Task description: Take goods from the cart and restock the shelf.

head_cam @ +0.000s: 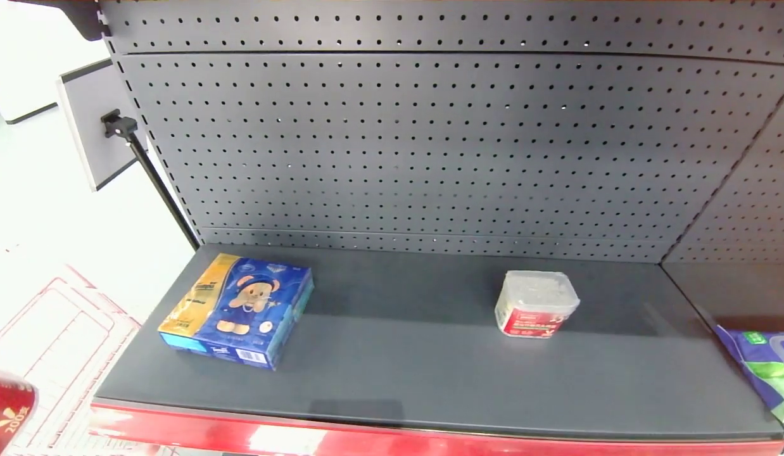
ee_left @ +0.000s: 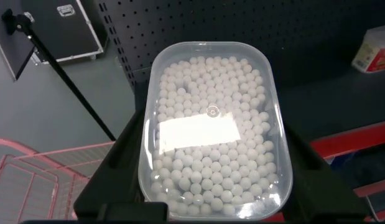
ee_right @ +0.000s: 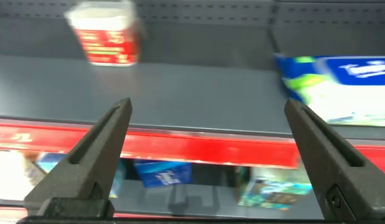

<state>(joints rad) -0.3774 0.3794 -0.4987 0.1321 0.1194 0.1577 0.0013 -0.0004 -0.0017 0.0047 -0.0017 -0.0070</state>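
You have one bead tub (ee_left: pixel 211 106) clamped in the left gripper (ee_left: pixel 211 171) by the cart (ee_left: pixel 30 180), while the shelf (head_cam: pixel 398 367) holds one matching tub (head_cam: pixel 535 304), one blue box (head_cam: pixel 240 310) and one blue-green pack (head_cam: pixel 762 361), and your right gripper (ee_right: pixel 208 106) gapes wide, empty.

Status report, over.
Left gripper shut on bead tub. Right gripper open, empty. On shelf: blue box, red-label tub, wide gap between.

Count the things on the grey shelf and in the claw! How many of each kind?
Boxes: 1, the blue box.
Tubs: 2, the red-label tub on the shelf and the bead tub in the left claw.
Packets: 1, the blue-green packet.
Total: 4.
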